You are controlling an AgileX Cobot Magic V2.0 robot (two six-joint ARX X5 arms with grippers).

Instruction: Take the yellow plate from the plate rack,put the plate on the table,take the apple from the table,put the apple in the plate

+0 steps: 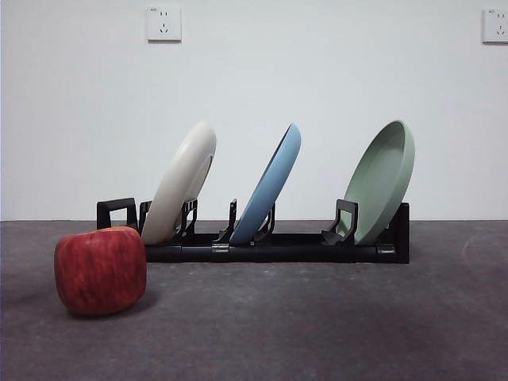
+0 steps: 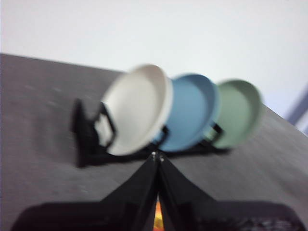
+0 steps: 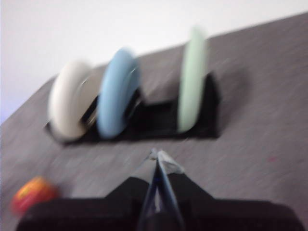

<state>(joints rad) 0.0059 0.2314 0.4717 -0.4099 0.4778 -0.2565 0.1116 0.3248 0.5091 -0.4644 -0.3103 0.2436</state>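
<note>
The yellow plate (image 2: 137, 108), leaning in the plate rack (image 2: 86, 139), is seen at 12 o'clock from the clenched left claw (image 2: 157, 156); the right claw (image 3: 155, 155) is clenched too.

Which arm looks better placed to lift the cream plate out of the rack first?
Probably left. The left gripper, jaws shut, points at the yellow plate, nearest in its view. The right gripper faces the rack's middle, that plate off to one side.
</note>
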